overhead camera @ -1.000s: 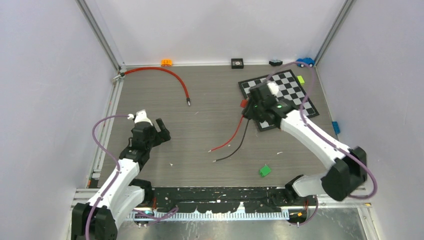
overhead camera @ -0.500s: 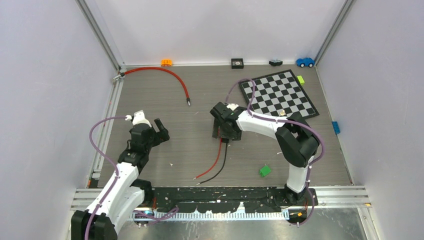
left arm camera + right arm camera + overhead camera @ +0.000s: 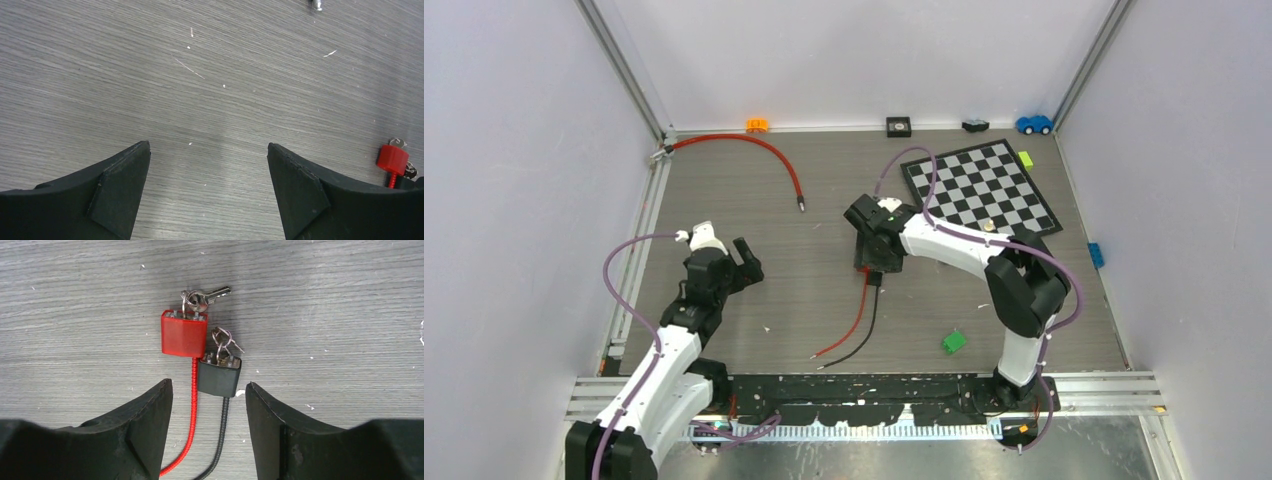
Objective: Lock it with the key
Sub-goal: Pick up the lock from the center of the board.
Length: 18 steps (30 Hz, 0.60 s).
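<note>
Red rectangular plastic padlock (image 3: 184, 334), silver key (image 3: 207, 296) at its far end, lies flat on the grey wood-grain table (image 3: 325, 315) just ahead of the right gripper (image 3: 209, 386), long axis pointing away from the fingers, black padlock (image 3: 219, 375) beside it. We list the right jaws parted and empty, the left gripper (image 3: 209, 147) spread wide and well apart, so the right arm is nearer. The right wrist view best shows locks and key; from above we see just their cables (image 3: 854, 320).

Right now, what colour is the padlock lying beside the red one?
The padlock is black, as is its cable; the right wrist view shows it best.
</note>
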Motion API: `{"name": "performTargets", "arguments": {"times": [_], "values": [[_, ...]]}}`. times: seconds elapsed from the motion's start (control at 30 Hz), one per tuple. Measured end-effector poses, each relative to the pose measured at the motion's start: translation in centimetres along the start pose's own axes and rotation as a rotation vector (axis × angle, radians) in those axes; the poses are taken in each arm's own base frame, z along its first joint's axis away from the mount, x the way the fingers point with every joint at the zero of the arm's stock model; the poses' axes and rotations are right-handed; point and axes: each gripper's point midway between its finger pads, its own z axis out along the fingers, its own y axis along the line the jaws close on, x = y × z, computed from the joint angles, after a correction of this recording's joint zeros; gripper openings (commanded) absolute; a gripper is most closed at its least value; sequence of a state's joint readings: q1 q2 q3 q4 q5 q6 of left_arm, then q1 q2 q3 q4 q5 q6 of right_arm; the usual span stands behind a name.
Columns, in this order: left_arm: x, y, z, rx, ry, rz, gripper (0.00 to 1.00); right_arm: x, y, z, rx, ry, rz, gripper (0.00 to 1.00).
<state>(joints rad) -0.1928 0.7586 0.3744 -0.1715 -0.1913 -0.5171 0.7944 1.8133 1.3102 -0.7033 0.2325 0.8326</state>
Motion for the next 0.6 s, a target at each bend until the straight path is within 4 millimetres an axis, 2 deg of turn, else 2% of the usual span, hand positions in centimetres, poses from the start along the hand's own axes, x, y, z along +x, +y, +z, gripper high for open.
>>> {"name": "performTargets", "arguments": {"times": [0.07, 0.3, 0.37, 0.6], "values": [[0.1, -0.1, 0.0, 0.004, 0.001, 0.003, 0.89, 0.0, -0.1, 0.3, 0.005, 0.006, -0.007, 0.52], [0.1, -0.1, 0.0, 0.000, 0.000, 0.005, 0.89, 0.4, -1.3, 2.4, 0.054, 0.048, -0.013, 0.51], [0.0, -0.1, 0.0, -0.001, -0.001, 0.005, 0.89, 0.5, -1.7, 2.9, 0.068, 0.058, -0.011, 0.46], [0.1, 0.0, 0.0, -0.004, 0.002, 0.006, 0.89, 0.7, -2.2, 3.8, 0.082, 0.076, -0.016, 0.45]]}}
